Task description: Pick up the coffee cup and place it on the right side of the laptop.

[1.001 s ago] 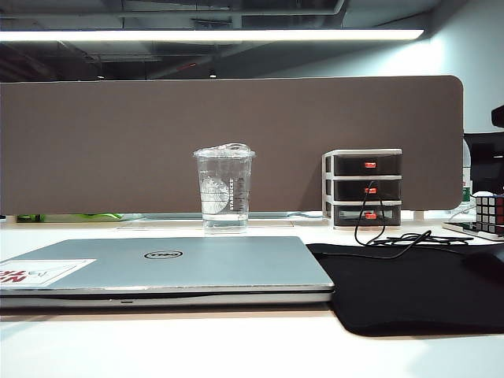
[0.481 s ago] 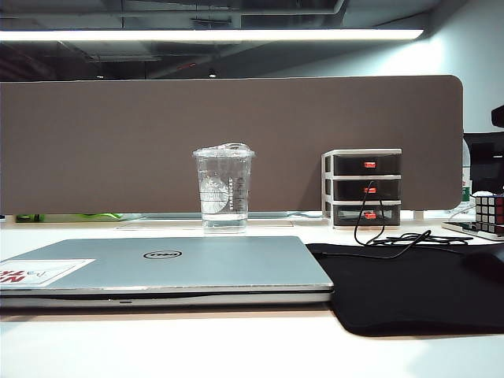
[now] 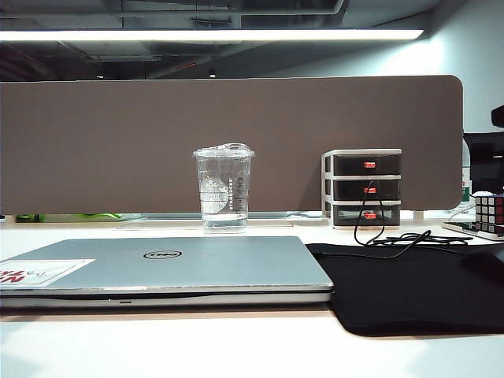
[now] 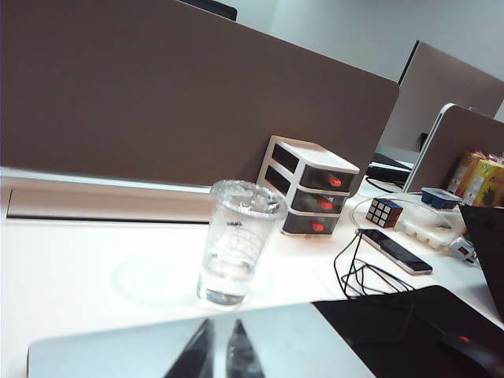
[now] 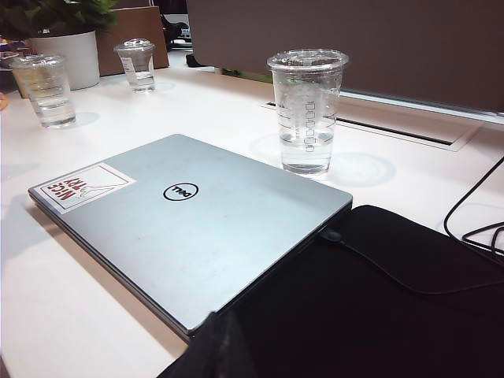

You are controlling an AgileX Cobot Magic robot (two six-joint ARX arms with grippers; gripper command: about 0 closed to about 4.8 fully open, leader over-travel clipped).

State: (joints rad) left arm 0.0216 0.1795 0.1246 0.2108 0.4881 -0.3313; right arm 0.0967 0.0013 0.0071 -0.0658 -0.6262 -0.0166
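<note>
The coffee cup (image 3: 224, 189) is a clear plastic cup with a domed lid and a little water in it. It stands upright on the white table just behind the closed silver laptop (image 3: 165, 266). Neither gripper shows in the exterior view. In the left wrist view my left gripper (image 4: 221, 335) hovers over the laptop lid (image 4: 118, 354), shut and empty, pointing at the coffee cup (image 4: 236, 244) a short way ahead. In the right wrist view my right gripper (image 5: 223, 342) is shut and empty over the laptop's near corner; the coffee cup (image 5: 307, 110) stands beyond the laptop (image 5: 197, 236).
A black mat (image 3: 409, 283) lies right of the laptop, touching it. Behind it are a small drawer unit (image 3: 364, 189), a looped black cable (image 3: 394, 236) and a Rubik's cube (image 3: 490, 211). A brown partition (image 3: 118, 142) closes the back. Two other cups (image 5: 47, 87) (image 5: 138, 64) stand far left.
</note>
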